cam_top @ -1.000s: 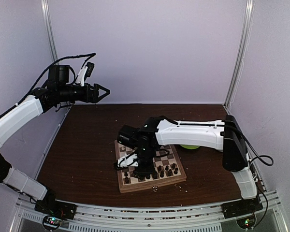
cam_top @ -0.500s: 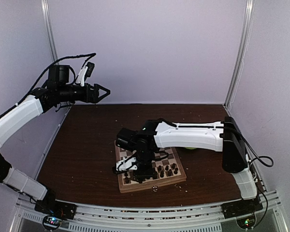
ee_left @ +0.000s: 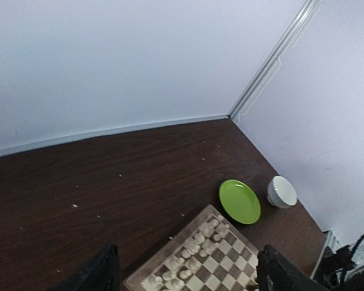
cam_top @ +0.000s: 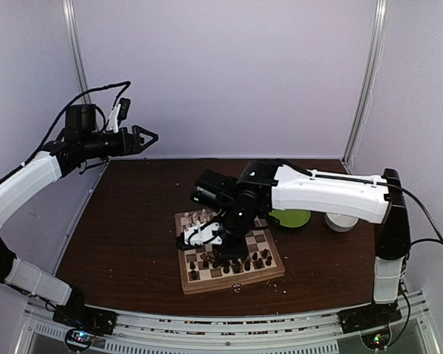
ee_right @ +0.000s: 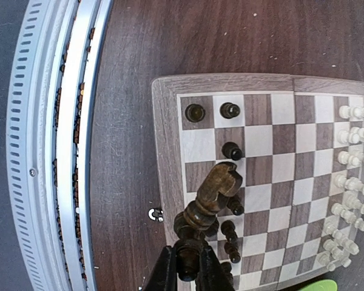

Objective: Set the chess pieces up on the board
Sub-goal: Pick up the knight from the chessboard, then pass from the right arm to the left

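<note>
now the right pincer grips a dark piece above the board.

Open tabletop left of board, right arm spanning above it, plate and bowl right

1. The tabletop is matt dark brown wood grain, flecked with pale crumbs.
2. The board is wood, its border smooth and satin.
3. The dark knight, pinched in the matt black right claw, is turned wood with a sheen.
4. The pale pieces look smooth, cream.
5. The green plate and white bowl are glossy.
6. The rail along the near edge is ribbed silvery metal.
</note>
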